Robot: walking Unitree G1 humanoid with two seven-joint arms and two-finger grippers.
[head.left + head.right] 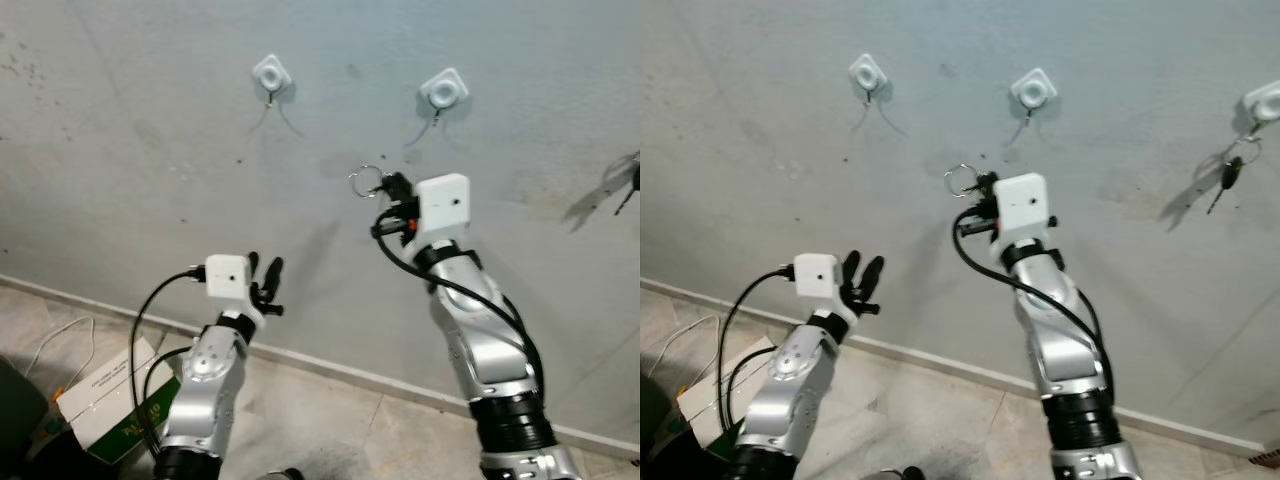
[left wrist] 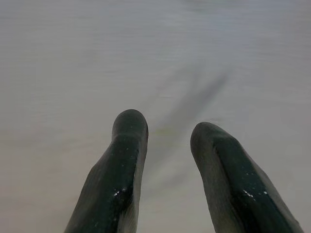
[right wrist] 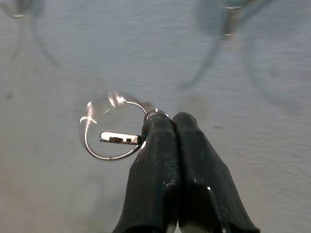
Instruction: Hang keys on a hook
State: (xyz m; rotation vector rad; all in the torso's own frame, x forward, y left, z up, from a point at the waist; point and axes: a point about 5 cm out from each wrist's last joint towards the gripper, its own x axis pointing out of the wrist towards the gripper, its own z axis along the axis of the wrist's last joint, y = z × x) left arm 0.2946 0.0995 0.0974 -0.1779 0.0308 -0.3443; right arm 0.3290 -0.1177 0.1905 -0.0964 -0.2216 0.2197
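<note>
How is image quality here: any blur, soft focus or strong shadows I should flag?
Left eye view: slightly soft, with each hook casting a thin curved shadow on the wall. Right wrist view: right gripper and key ring crisp, the ring's top glinting and smeared; hooks behind are out of focus. Left wrist view: left gripper sharp, faint finger shadows on the wall.

Two silver arms with ribbed black collars near their bases. Each wrist carries a white, box-shaped camera housing; a looping black cable enters each housing at about 9 o'clock. The left gripper [image 1: 266,279] and right gripper [image 3: 171,121] have long, rounded, glossy black fingers [image 2: 127,145].
</note>
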